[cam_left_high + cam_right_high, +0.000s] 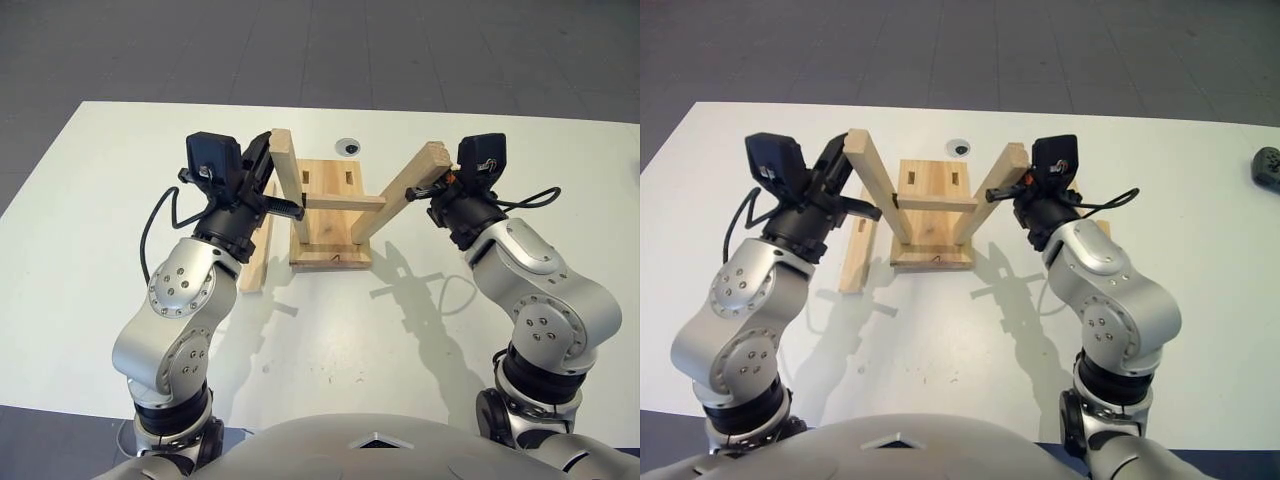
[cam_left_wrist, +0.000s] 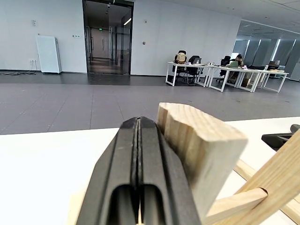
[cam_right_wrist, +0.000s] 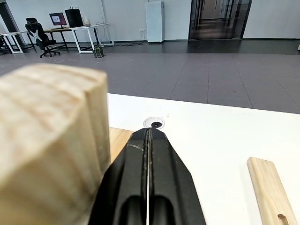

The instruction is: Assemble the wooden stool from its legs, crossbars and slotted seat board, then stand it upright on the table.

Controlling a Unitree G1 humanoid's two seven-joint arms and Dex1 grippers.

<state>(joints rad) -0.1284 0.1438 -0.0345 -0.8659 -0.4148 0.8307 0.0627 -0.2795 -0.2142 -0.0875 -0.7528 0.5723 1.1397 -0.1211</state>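
On a white table (image 1: pixel 120 200), two legs (image 1: pixel 290 190) joined by a crossbar (image 1: pixel 345 202) stand on the seat board (image 1: pixel 330 255), with the left gripper (image 2: pixel 139 125) and the right gripper (image 3: pixel 147 136), fingers pressed together, just beside them.

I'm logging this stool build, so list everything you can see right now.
Table: one, white, under everything.
Seat board: one, light wood, slotted, flat mid-table.
Standing legs: two, light wood, leaning outward from the board.
Crossbar: one, light wood, joining them.
Loose wooden pieces: two, flat, one at each side.
Grommet: one, dark, round, behind the board.
Dark object: one, table's right edge.
Left gripper: black, shut, beside left leg.
Right gripper: black, shut, beside right leg.
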